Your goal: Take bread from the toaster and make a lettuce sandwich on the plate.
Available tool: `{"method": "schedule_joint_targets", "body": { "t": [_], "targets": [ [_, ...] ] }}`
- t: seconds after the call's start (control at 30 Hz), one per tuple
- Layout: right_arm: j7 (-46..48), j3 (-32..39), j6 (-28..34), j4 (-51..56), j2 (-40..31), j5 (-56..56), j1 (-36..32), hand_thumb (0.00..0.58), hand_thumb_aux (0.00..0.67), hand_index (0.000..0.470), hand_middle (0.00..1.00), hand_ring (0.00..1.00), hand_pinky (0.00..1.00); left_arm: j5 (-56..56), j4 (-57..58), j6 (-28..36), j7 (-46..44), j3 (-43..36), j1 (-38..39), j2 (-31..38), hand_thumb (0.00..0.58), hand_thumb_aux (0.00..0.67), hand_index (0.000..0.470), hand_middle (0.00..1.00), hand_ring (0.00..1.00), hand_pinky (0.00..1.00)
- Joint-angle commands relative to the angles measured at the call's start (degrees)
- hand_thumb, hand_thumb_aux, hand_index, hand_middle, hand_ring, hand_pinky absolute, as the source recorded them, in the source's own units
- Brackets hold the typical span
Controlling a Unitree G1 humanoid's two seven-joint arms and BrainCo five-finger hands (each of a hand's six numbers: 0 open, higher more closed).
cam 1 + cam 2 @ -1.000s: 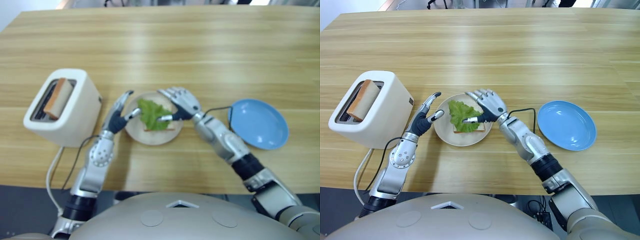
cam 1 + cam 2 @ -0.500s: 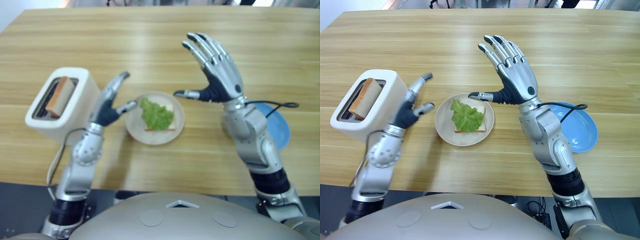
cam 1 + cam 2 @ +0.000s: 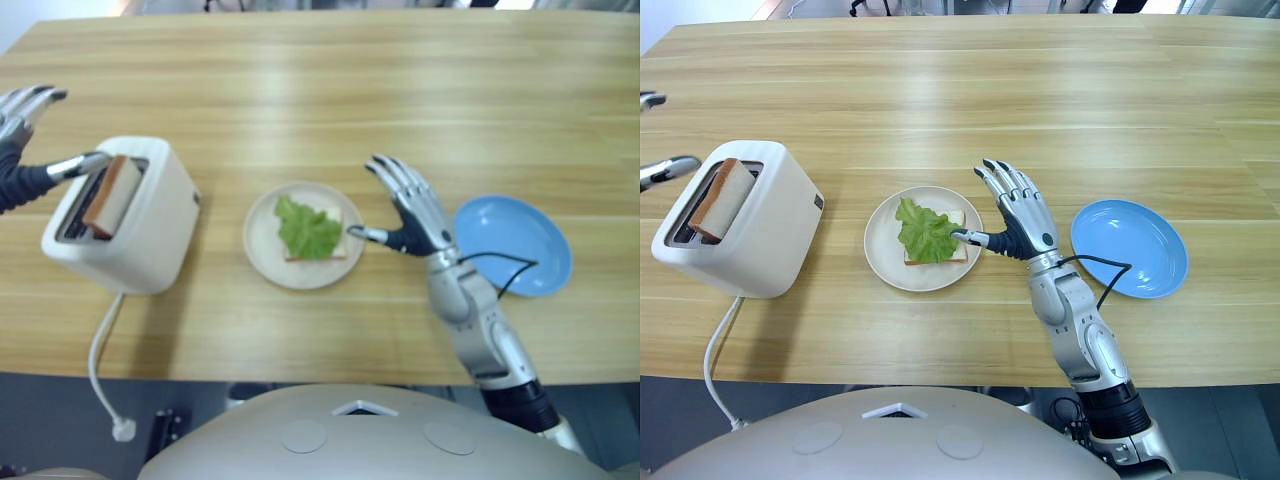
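Pale wood with a fine straight grain forms the surface. On it sits the round beige plate, matte and shallow-rimmed. A square toast slice lies flat on the plate under a crinkled green lettuce leaf.

Just right of the plate the right hand hovers with its metallic fingers spread wide. Its thumb tip is at the plate's rim and it holds nothing.

Well left of the plate stands the cream toaster, boxy with rounded corners. A brown-crusted bread slice stands upright in its slot. Further left of the plate, past the toaster, the left hand is raised with fingers wide apart, thumb just beside the slot, grasping nothing.

A glossy blue plate lies right of the beige plate, beyond the right hand.
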Motion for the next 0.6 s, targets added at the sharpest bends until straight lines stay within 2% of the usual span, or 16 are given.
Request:
{"method": "schedule_joint_targets", "body": {
  "t": [0.03, 0.2, 0.6],
  "targets": [
    [-0.32, 0.12, -0.5, 0.62, 0.0, -0.38, -0.47, 0.0, 0.0, 0.0, 0.0, 0.0, 0.0, 5.02, 4.92, -3.85, 0.92, -2.17, 2.12, 2.28, 0.0, 0.0, 0.0, 0.0, 0.0, 0.0],
    [0.08, -0.39, -0.39, -0.13, -0.1, -0.7, -1.22, 0.0, 0.0, 0.0, 0.0, 0.0, 0.0, 9.75, 8.3, -3.87, 0.83, -6.83, 3.58, 2.22, 0.0, 0.0, 0.0, 0.0, 0.0, 0.0],
    [-0.13, -0.91, -0.16, -0.43, -0.39, -1.09, 0.27, 0.0, 0.0, 0.0, 0.0, 0.0, 0.0, 8.11, 6.75, -0.04, -2.39, -11.04, 3.17, -1.33, 0.0, 0.0, 0.0, 0.0, 0.0, 0.0]
  ]
}}
